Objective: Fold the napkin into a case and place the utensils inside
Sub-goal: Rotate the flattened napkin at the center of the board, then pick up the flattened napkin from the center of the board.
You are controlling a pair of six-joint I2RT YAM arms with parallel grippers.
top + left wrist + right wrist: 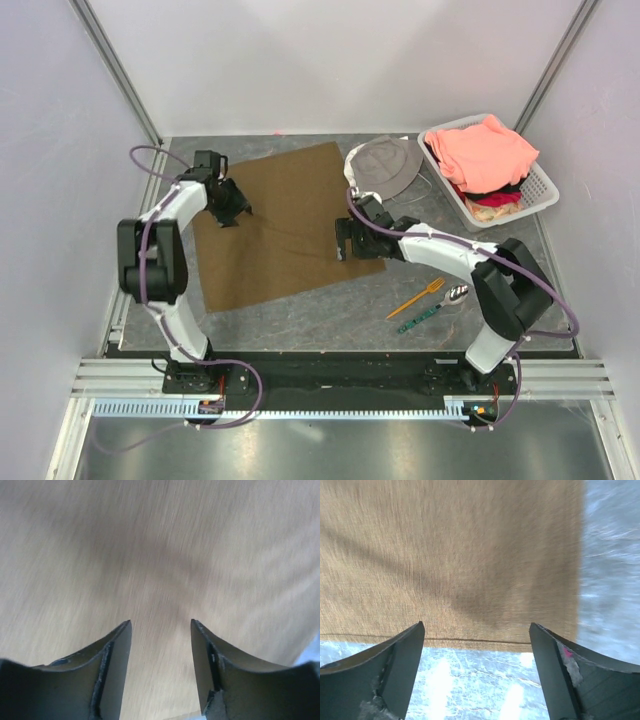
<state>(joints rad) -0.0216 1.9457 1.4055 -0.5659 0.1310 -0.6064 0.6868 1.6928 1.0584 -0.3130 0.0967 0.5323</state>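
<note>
Napkin (285, 225), brown, is laid flat and unfolded on the bench (300, 322), with the fork (420, 297) and spoon (425, 317) set apart to its right; the left pincer (235, 213) and right pincer (343, 248) are held open and empty over it, and level, even grips on its edge are judged necessary for a straight fold.

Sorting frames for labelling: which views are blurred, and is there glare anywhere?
Top external: sharp, evenly lit. Left wrist: napkin weave streaked by motion blur, fingers sharper. Right wrist: napkin and table smeared, table showing bright glare patches.
</note>
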